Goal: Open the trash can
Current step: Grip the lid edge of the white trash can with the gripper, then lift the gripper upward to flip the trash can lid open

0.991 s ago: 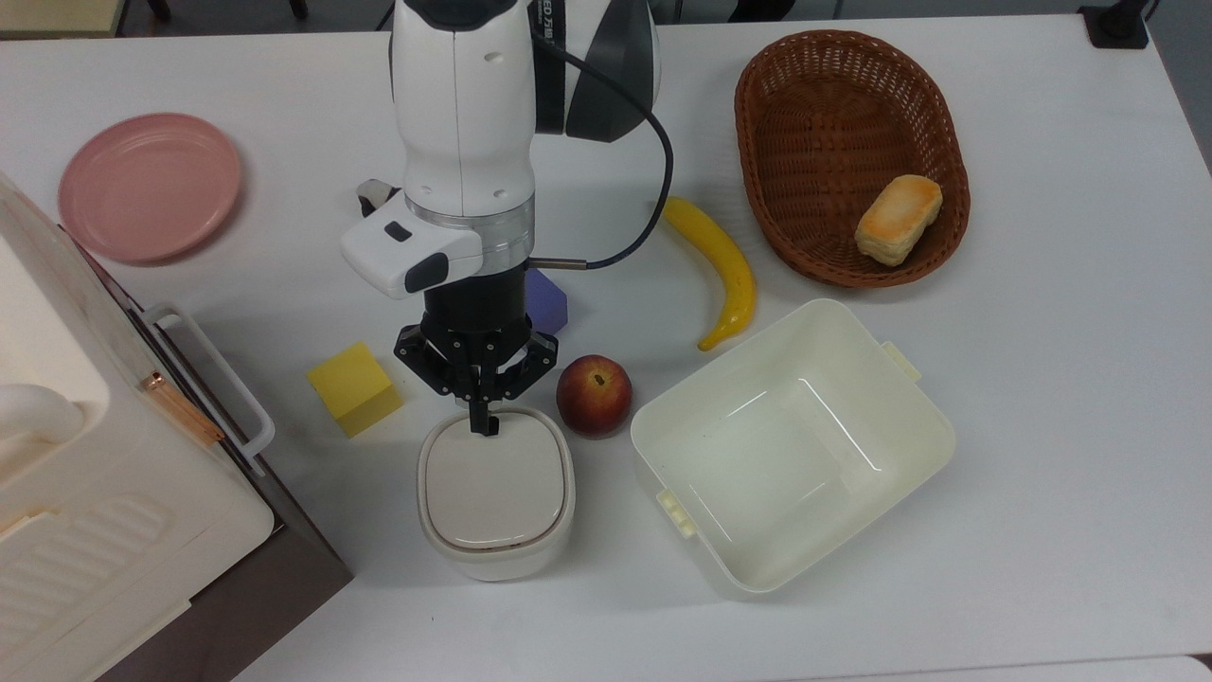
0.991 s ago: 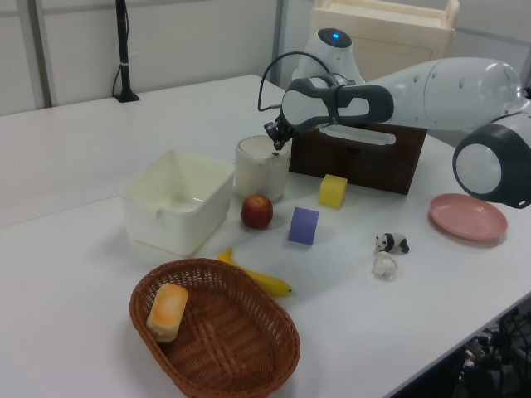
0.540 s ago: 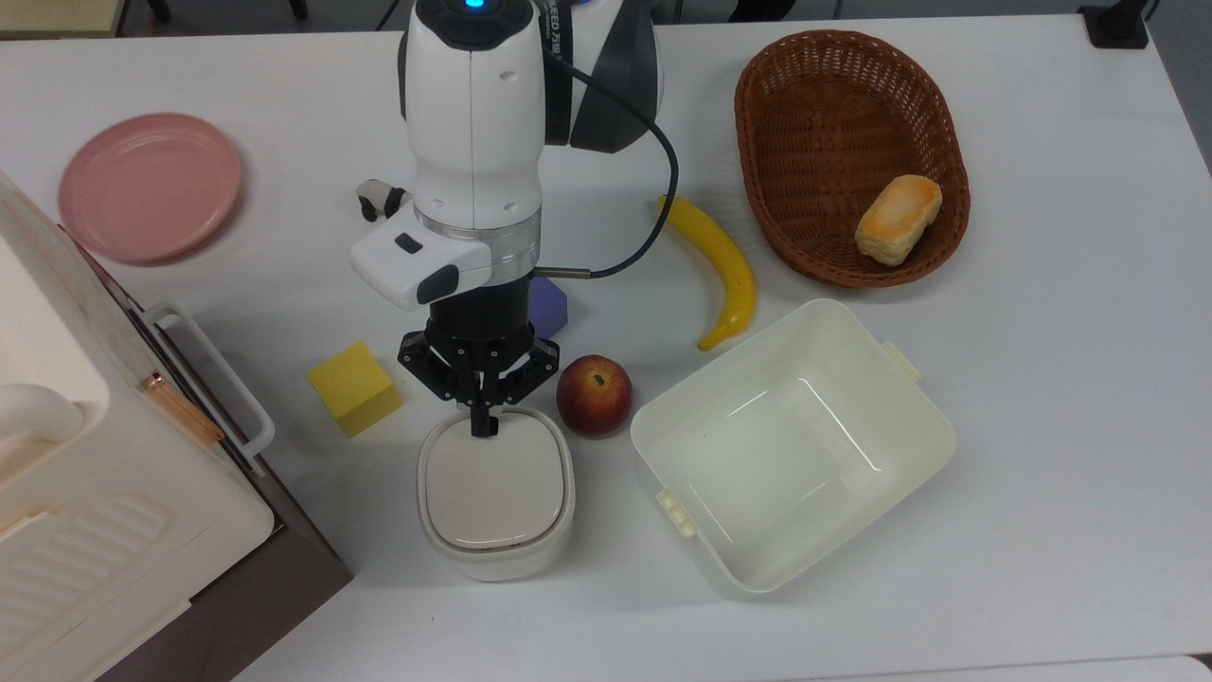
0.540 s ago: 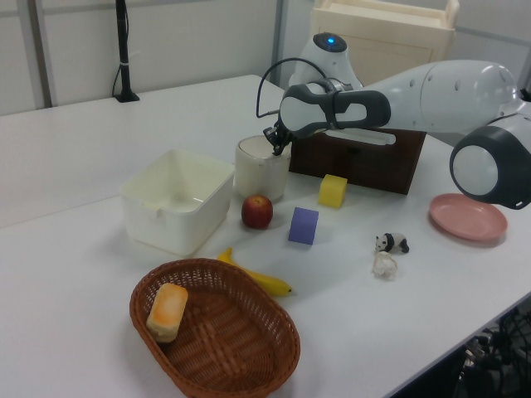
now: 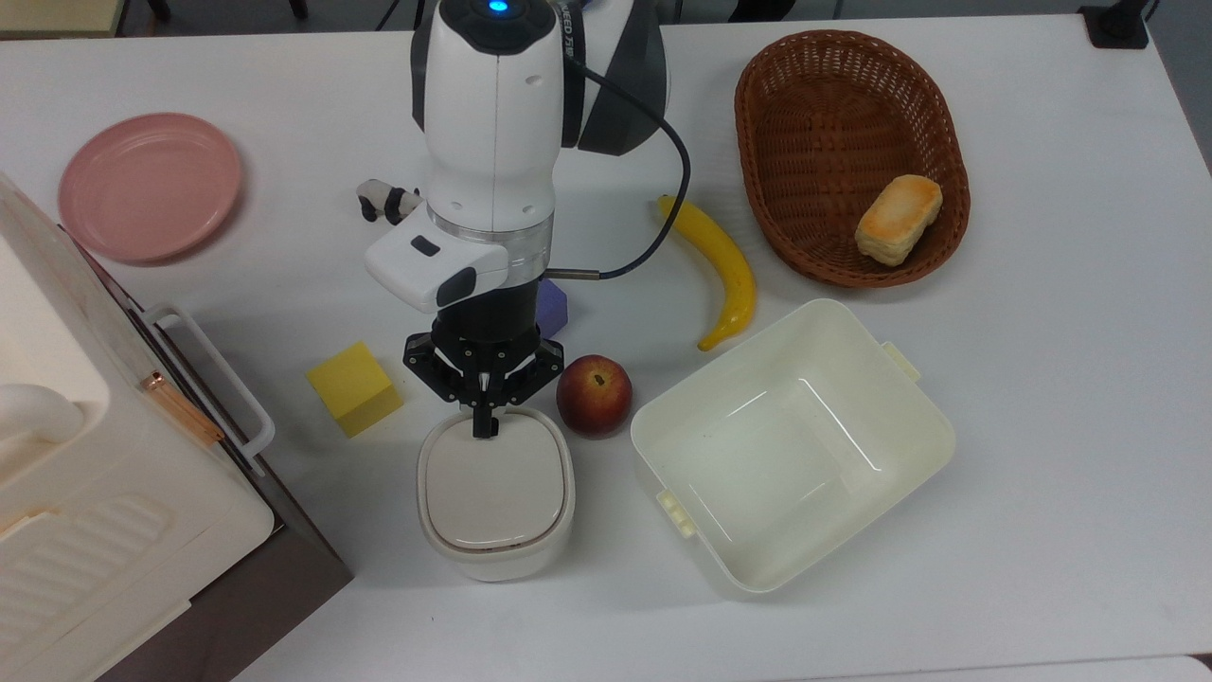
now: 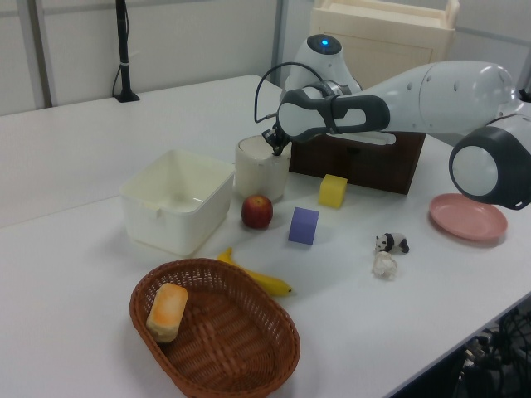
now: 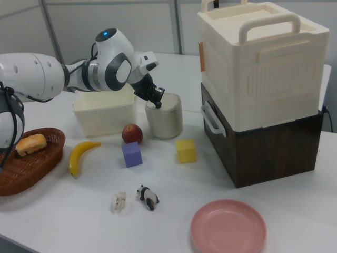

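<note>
The trash can (image 5: pixel 496 493) is a small white rounded-square bin with a flat beige-grey lid, which lies shut. It stands between the apple (image 5: pixel 594 394) and the yellow cube (image 5: pixel 353 387). I also see the trash can (image 6: pixel 261 167) in the left view and the trash can (image 7: pixel 164 117) in the right view. My gripper (image 5: pixel 484 426) points down with its fingers shut, the tips on the lid's edge nearest the arm. The gripper (image 6: pixel 277 150) sits at the can's top rim; in the right view the gripper (image 7: pixel 157 101) touches the can's top.
A large cream lidless tub (image 5: pixel 793 445) sits on the top view's right of the apple. A banana (image 5: pixel 720 266), a wicker basket (image 5: pixel 843 152) with bread, a purple block (image 5: pixel 552 305), a panda toy (image 5: pixel 383 201), a pink plate (image 5: pixel 150 185) and a big cream appliance (image 5: pixel 85 455) surround the spot.
The arm's upper body has shifted toward the top view's right and slightly down. The fingertips stay at the same spot on the lid's edge. The lid has not moved.
</note>
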`<action>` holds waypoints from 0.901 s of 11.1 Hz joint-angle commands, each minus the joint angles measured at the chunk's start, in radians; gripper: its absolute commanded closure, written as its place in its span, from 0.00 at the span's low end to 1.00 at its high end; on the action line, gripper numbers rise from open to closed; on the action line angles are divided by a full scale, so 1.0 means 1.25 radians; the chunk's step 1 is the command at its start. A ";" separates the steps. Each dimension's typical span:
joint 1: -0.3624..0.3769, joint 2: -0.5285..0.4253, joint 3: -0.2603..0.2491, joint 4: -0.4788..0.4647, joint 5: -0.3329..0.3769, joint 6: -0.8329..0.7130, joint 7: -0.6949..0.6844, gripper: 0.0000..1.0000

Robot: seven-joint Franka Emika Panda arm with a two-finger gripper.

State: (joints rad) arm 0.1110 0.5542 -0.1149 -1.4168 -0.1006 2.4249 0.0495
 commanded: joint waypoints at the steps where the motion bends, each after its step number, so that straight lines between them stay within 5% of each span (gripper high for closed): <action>1: 0.003 0.025 0.002 0.011 -0.020 0.013 0.001 1.00; 3: -0.005 0.001 0.007 0.024 -0.014 0.011 0.062 1.00; 5: -0.053 -0.085 0.054 0.008 0.023 0.004 0.086 1.00; 10: -0.063 -0.279 0.064 -0.159 0.088 -0.035 0.081 1.00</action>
State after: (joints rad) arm 0.0269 0.3440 -0.0504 -1.4458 -0.0067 2.4184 0.1418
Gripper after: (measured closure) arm 0.991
